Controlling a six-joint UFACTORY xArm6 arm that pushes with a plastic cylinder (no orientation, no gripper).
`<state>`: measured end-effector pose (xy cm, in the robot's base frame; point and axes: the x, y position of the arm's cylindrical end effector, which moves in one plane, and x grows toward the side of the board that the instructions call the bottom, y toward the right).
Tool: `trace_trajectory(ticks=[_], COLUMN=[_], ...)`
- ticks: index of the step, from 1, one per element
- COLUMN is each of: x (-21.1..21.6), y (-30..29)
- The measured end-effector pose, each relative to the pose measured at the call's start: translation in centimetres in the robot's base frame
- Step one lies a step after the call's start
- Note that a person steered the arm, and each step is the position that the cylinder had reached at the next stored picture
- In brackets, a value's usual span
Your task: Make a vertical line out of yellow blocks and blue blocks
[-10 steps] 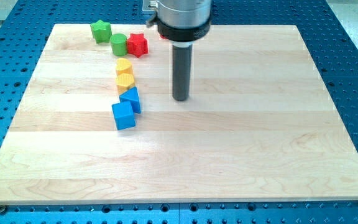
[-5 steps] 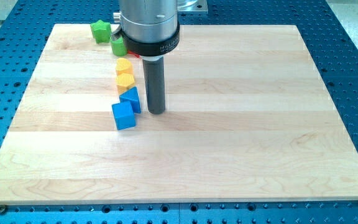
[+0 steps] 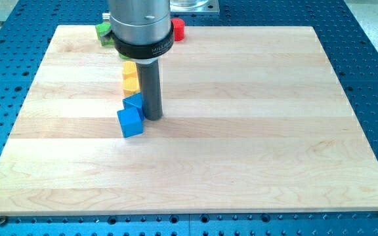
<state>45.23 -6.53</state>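
Two yellow blocks (image 3: pixel 130 76) sit stacked in a short column at the upper left of the wooden board (image 3: pixel 254 131). Just below them is a blue block (image 3: pixel 134 102), partly hidden by the rod, and a blue cube (image 3: pixel 130 122) below and slightly left of it. My tip (image 3: pixel 152 117) rests on the board, touching or nearly touching the right side of the upper blue block, right of the blue cube.
A green block (image 3: pixel 102 29) shows at the top left, mostly hidden by the arm's body. A red block (image 3: pixel 178 29) sits at the board's top edge, right of the arm. Other blocks behind the arm are hidden.
The rod moved left from the board's middle to the right side of the blue blocks. The blue blocks shifted slightly left. The arm's body now hides the green and red blocks near the top.
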Motion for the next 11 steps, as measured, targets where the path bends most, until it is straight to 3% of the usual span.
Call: trace_trajectory(ticks=[4,5,6,7,8,11], x=[2.1,3.7,8.1,14.7,16.6,16.5], y=[-0.7,-0.5,-0.1,4.8,14.5,25.0])
